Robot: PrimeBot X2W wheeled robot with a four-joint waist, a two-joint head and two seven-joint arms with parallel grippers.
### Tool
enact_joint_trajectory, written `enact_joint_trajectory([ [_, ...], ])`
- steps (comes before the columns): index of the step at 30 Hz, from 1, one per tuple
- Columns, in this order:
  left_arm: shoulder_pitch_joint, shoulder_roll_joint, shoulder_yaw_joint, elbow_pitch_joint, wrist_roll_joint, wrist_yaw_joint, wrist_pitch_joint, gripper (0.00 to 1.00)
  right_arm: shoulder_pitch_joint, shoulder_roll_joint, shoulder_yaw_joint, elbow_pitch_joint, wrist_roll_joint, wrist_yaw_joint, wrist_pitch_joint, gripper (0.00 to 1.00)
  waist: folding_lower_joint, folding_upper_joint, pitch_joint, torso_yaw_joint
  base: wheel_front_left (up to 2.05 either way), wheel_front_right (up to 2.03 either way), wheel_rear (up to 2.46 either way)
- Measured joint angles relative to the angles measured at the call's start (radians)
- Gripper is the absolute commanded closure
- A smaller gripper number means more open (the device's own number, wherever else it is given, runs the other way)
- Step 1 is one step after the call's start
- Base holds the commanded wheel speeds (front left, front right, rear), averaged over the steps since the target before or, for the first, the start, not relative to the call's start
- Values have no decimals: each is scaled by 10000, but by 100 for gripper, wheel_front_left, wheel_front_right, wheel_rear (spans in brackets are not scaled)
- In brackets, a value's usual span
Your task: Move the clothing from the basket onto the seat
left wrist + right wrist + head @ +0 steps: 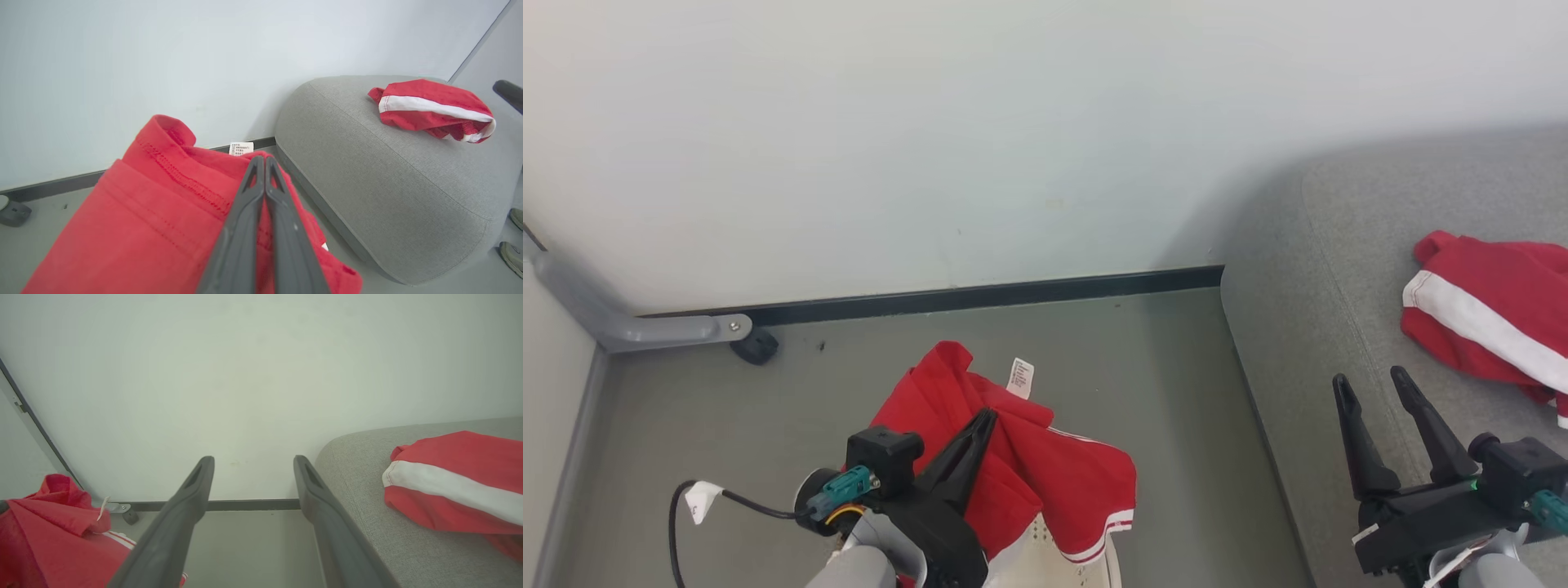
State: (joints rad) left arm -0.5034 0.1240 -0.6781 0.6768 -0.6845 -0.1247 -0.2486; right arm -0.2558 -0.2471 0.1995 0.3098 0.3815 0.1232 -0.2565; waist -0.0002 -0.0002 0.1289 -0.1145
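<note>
My left gripper point(987, 415) is shut on a bright red piece of clothing point(1045, 465), which hangs bunched around the fingers above the cream perforated basket point(1045, 559) at the bottom edge. In the left wrist view the pressed-together fingers point(250, 204) lie over the red fabric point(155, 204), with a white care label point(241, 148) behind the tips. Another red garment with a white band point(1494, 314) lies on the grey seat point(1307, 327). My right gripper point(1370, 377) stands open and empty over the seat's front edge, left of that garment point(453, 486).
A pale wall with a black skirting board point(980, 296) runs behind. A grey rail point(621, 325) and a dark stopper point(756, 347) sit in the left corner. Grey floor point(1160, 384) lies between basket and seat. A person's shoes point(514, 251) stand beside the seat.
</note>
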Motion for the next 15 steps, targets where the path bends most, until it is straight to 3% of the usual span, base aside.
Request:
enact_joint_trajectory([
  [7, 1, 228, 69, -1174, -104, 0, -4, 100, 151, -238, 625, -282, 280, 2, 0, 0, 0, 0, -491, 145, 0, 0, 0],
  [15, -1, 449, 105, -1996, -102, 2, 0, 100, 159, -631, 2604, -734, 616, 2, 0, 0, 2, 0, -596, 253, 0, 0, 0],
])
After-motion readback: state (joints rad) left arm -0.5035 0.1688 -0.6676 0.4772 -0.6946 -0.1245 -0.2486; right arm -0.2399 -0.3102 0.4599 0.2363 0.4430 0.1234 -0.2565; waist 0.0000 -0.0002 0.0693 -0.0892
